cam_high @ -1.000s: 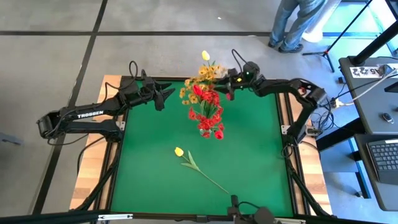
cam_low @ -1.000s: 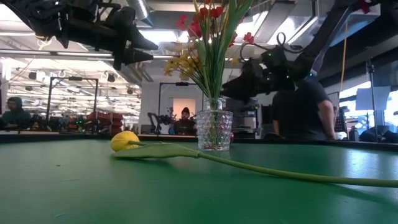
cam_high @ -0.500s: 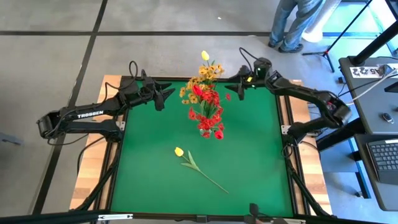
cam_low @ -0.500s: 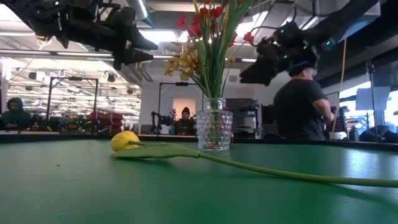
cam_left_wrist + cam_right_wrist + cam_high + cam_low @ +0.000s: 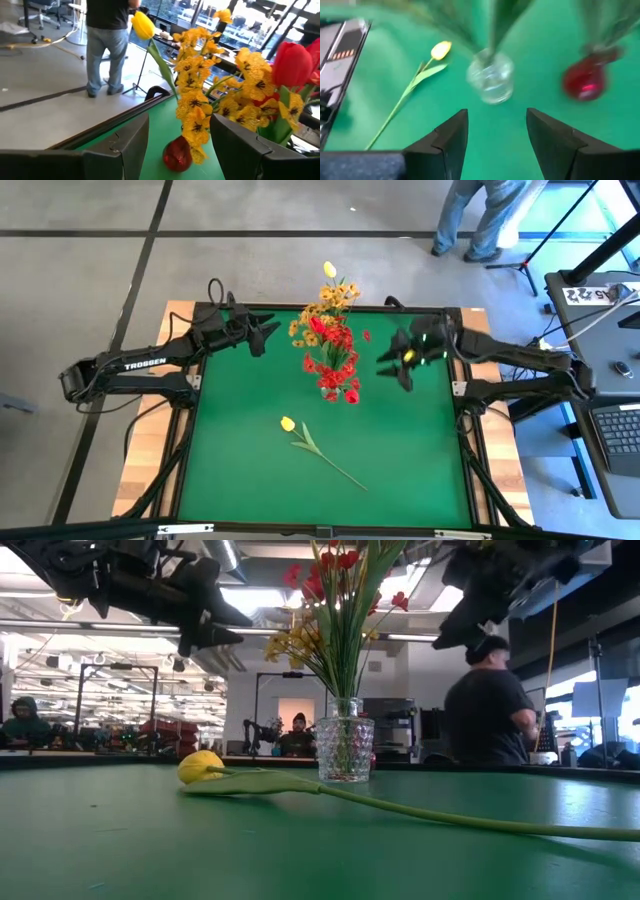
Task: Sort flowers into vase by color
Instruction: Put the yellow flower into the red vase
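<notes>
A clear glass vase point(image 5: 345, 748) stands on the green mat toward the far middle. It holds red flowers; the yellow ones stand in a red vase behind it. One yellow tulip point(image 5: 288, 423) lies flat on the mat nearer the front, its stem running toward the near right. My left gripper point(image 5: 272, 330) hovers open to the left of the bouquet, level with the yellow sprays point(image 5: 200, 100). My right gripper point(image 5: 388, 368) hovers open to the right of the vase, pointing down at it point(image 5: 490, 82).
The mat's dark frame point(image 5: 460, 390) bounds the work area. A person point(image 5: 480, 215) stands beyond the far right corner, and another person point(image 5: 490, 710) shows behind the table. A desk with a keyboard point(image 5: 620, 430) stands off to the right.
My right gripper has drawn back from the flowers at the far edge, going toward the table's right and near side and upward. It has tipped to point more downward. The flowers and the lying yellow tulip have stayed put.
</notes>
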Motion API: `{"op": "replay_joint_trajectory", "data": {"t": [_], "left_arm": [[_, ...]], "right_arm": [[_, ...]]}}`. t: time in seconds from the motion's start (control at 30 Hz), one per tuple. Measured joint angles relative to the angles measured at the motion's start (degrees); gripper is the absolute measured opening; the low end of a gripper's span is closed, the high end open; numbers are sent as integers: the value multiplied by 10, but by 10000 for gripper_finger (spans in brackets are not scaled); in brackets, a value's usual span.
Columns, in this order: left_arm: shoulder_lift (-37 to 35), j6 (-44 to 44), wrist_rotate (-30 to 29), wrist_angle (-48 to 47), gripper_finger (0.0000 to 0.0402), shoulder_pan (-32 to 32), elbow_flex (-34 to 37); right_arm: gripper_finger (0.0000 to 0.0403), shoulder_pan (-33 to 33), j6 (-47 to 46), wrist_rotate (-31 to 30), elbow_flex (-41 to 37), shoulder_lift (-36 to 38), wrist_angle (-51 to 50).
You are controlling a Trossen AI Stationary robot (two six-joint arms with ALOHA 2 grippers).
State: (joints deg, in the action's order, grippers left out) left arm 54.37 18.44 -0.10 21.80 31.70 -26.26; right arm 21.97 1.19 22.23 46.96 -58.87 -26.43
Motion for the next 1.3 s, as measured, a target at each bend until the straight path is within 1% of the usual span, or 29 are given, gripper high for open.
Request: {"op": "replay_joint_trajectory", "data": {"t": [0.1,0.2,0.33,0.5,0.67,0.77,0.87,1.0,1.3], "left_arm": [[0,11,-13,-2,204,0,0],[0,21,-20,-4,204,0,0],[0,29,-21,-4,203,0,0],[0,45,-22,-7,203,0,0],[0,68,-22,-8,203,0,0],[0,71,-22,-12,203,0,0],[0,71,-27,-25,203,0,0],[0,82,-37,-48,203,0,0],[0,103,-37,-92,203,0,0]], "right_arm": [[200,-105,-61,-70,-16,-2,7],[200,-203,-130,-144,-33,-16,44],[200,-310,-203,-243,-41,-47,83],[200,-406,-265,-355,-41,-101,166],[200,-460,-308,-432,-40,-165,252],[200,-474,-344,-460,-38,-204,276],[200,-484,-369,-472,-27,-245,297],[200,-500,-370,-471,7,-303,318],[200,-525,-370,-461,87,-414,325]]}}
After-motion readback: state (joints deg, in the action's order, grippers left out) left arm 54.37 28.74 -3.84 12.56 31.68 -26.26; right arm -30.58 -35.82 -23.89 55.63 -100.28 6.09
